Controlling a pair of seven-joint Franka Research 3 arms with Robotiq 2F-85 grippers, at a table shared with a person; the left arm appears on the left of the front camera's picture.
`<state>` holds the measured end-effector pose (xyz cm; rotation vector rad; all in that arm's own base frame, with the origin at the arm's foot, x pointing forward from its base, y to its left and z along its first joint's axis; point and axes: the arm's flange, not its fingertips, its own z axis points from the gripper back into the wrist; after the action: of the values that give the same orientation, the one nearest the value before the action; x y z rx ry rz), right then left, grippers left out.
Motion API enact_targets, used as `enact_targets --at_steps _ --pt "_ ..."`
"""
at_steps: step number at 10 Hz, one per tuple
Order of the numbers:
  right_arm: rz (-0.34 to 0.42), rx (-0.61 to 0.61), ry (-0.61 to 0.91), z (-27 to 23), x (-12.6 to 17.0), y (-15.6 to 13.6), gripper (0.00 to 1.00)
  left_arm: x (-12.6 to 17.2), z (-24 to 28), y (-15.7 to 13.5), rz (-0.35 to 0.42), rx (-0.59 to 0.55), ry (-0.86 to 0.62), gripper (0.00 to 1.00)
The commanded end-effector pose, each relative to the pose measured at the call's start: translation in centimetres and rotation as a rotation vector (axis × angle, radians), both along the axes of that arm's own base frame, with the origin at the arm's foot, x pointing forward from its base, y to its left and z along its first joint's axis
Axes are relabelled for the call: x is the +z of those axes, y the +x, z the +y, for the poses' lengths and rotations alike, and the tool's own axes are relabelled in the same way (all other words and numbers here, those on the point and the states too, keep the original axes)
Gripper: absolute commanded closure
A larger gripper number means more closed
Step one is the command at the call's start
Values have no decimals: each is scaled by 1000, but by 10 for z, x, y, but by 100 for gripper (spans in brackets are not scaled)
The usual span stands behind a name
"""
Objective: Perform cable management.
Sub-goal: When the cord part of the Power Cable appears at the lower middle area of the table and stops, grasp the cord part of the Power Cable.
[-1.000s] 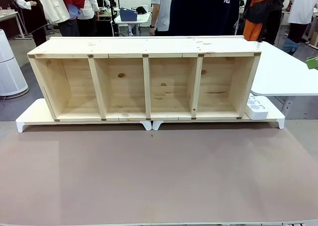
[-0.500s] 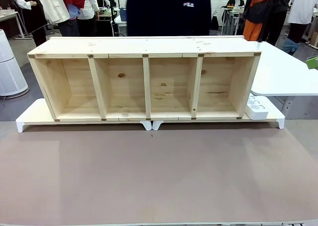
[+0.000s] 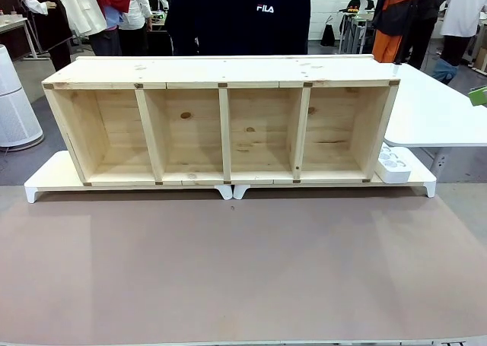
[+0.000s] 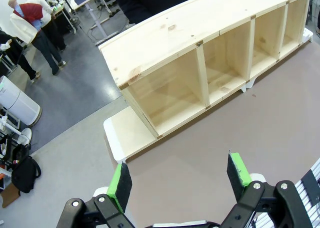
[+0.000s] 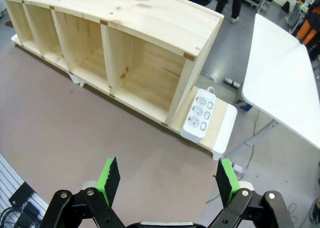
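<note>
- A bare brown table surface (image 3: 243, 270) stretches in front of a long pale wooden shelf (image 3: 224, 84). A busy hall lies behind the shelf.
- Nearest, on the robot's side of the shelf, the left gripper (image 4: 179, 175) hangs above the brown surface. Its green pads (image 4: 120, 182) are spread wide, released, with nothing between them.
- The right gripper (image 5: 167, 180) hangs the same way toward the shelf's right end, its jaws wide apart and empty.
- The shelf lies on its long side with four open compartments facing the robot. Only bare wood shows inside them.
- A low white platform (image 3: 46, 180) under the shelf sticks out past both of its ends.
- A white power strip (image 5: 199, 112) lies on that platform, just beside the shelf's right end, with its sockets facing up.
- Where the cable lies I cannot tell.
- A white table (image 3: 434, 110) stands to the right of the shelf, apart from it.
- A person in a dark top (image 3: 240, 19) stands directly behind the shelf, near its middle.
- Beyond the shelf's left end, a white cylindrical unit (image 3: 11, 103) stands on the grey floor, with more people farther back.
</note>
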<state>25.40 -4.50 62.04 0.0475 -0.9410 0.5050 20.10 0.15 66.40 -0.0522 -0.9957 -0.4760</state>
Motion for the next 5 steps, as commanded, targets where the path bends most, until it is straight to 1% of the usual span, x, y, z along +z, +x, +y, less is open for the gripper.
enact_targets --at_steps 1,5 --pt "-7 -3 -4 2 -1 5 0 1 -2 1 -8 4 -17 0" --pt "-7 -3 -4 2 -1 5 0 1 -2 1 -8 4 -17 0"
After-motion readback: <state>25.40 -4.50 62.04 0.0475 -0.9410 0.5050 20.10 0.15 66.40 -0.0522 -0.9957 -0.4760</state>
